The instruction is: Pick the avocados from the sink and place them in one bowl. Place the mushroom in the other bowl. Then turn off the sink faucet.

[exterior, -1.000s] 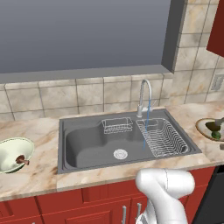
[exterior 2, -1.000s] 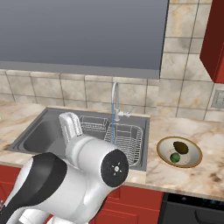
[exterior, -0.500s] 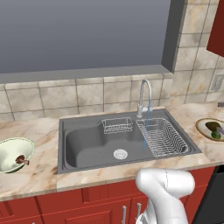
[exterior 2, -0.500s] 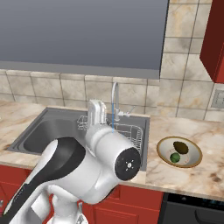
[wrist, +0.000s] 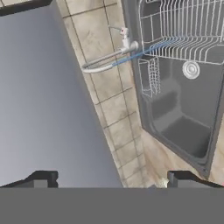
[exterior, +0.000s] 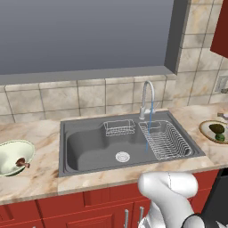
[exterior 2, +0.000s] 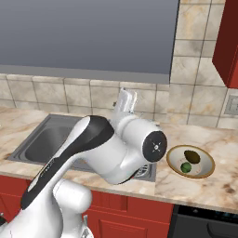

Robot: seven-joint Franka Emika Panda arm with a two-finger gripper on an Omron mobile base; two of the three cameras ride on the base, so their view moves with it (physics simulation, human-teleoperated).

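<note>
Both avocados, one dark [exterior 2: 192,156] and one green [exterior 2: 186,167], lie in the shallow tan bowl [exterior 2: 204,170] on the counter right of the sink [exterior: 89,147]. The mushroom [exterior: 20,163] sits in the pale green-cream bowl [exterior: 10,150] at the left. A thin blue stream of water [exterior: 150,120] runs from the chrome faucet [exterior: 146,95] into the wire rack [exterior: 167,140]. My gripper [wrist: 112,180] hangs open, high above the counter with nothing between its fingertips [wrist: 41,178]. In the rolled hand view the faucet [wrist: 109,59] lies far ahead.
A grey window pane [exterior: 84,35] and tiled wall stand behind the sink. A small wire basket [exterior: 119,128] hangs at the basin's back, near the round drain [exterior: 122,156]. Red cabinets [exterior: 67,213] run below the counter. A wall outlet [exterior: 221,83] is at the far right.
In the right base view the arm has swung right and upward across the sink and now covers the faucet. Bowls, fruit and mushroom have not moved. Water keeps running.
</note>
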